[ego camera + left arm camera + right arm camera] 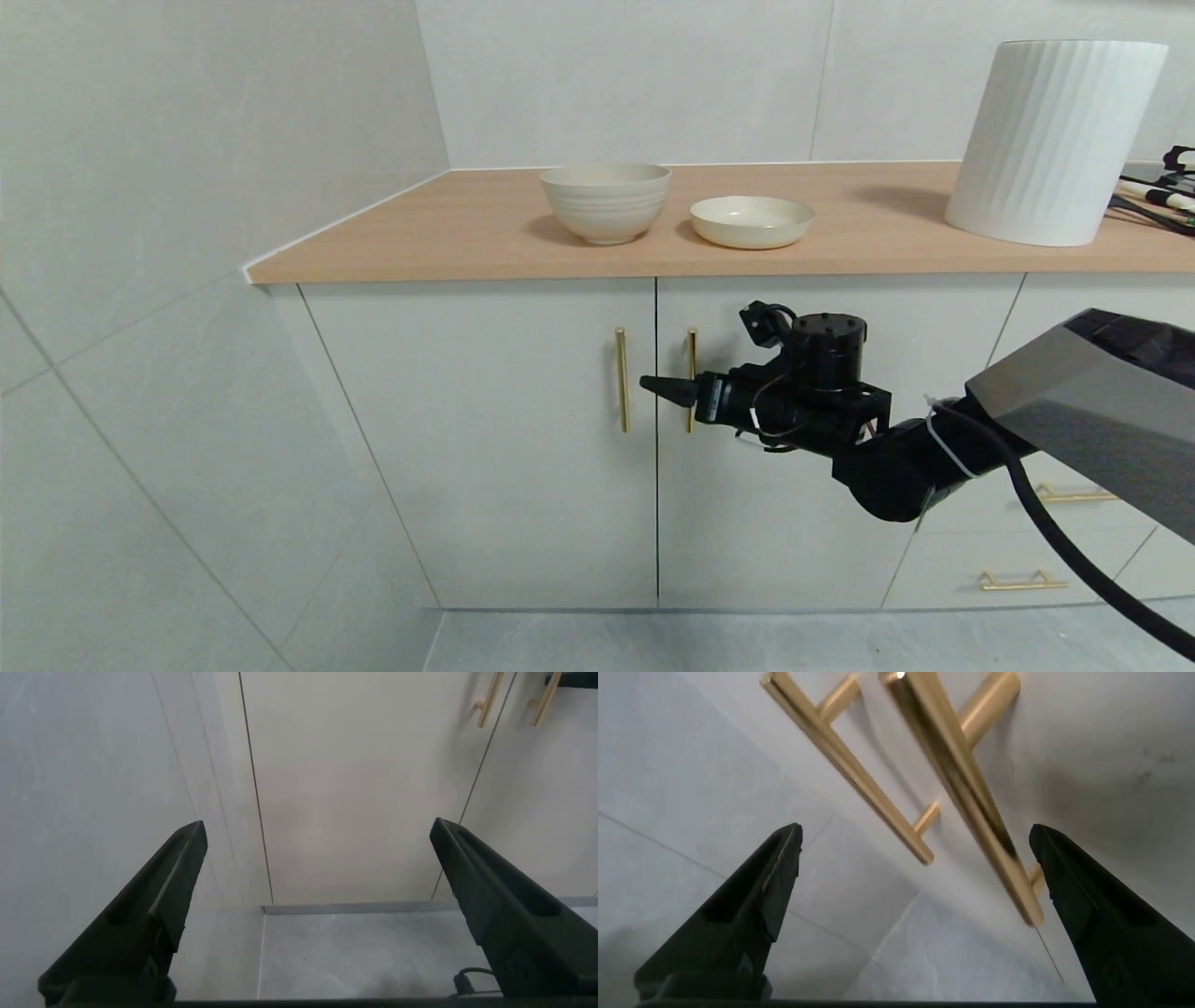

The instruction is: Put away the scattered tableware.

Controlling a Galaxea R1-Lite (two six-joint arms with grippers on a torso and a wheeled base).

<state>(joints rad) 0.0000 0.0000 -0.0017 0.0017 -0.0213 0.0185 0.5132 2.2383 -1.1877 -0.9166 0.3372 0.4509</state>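
On the light wooden countertop [448,229] a cream ribbed bowl [607,201] stands upright, and just beside it, toward the robot's right, sits a shallow cream dish [752,221]; the two are close but apart. Further right on the same top stands a tall white ribbed cylinder [1055,140]. Below, two pale cabinet doors [485,439] meet at a seam, each with a vertical brass bar handle [621,380] next to it. The right gripper [653,384] hangs level in front of those doors, its tip just over the seam between the two handles, well below the tableware. From this side I cannot tell how its jaws stand.

From the left wrist, the left gripper [318,905] has its black fingers [159,905] spread wide with nothing between them, facing a pale door, tiled wall and grey floor [374,952].

From the right wrist, the right gripper [915,905] is spread as well, both brass handles [966,793] lying close before the gap, neither touched.
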